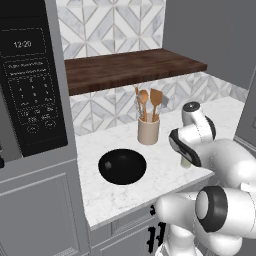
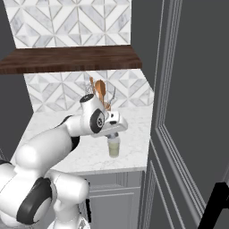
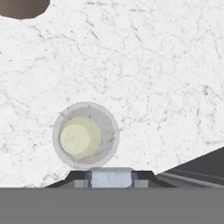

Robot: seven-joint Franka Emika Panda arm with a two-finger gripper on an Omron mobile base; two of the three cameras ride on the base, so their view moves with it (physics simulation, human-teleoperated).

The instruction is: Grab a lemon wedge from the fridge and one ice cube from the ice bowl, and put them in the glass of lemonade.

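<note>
Hand view looks straight down on the glass of lemonade (image 3: 85, 135), a round clear tumbler with pale yellow drink inside, standing on the white marble counter (image 3: 144, 65). Between the 2 dark tips of the tool (image 3: 110, 178) sits a small pale, see-through block, which looks like an ice cube (image 3: 110, 177). So the tool is narrow and seems to be holding that cube, just beside the rim of the glass.

From the right base view, the tool (image 2: 114, 134) hangs right over the glass of lemonade (image 2: 114, 147), close to the counter edge, with the dark fridge (image 2: 192, 112) door beside it. From the left base view, the white arm hides most of the glass (image 1: 186, 163). A beige crock of wooden utensils (image 1: 148, 131) and a black bowl (image 1: 122, 166) stand further along the counter (image 1: 115, 195).

My guess is that the job is far along. I cannot tell if a lemon wedge is in the drink, as nothing clearly shows it. What is left looks like moving the cube a bit over the glass and letting go, and the cube could miss the rim
</note>
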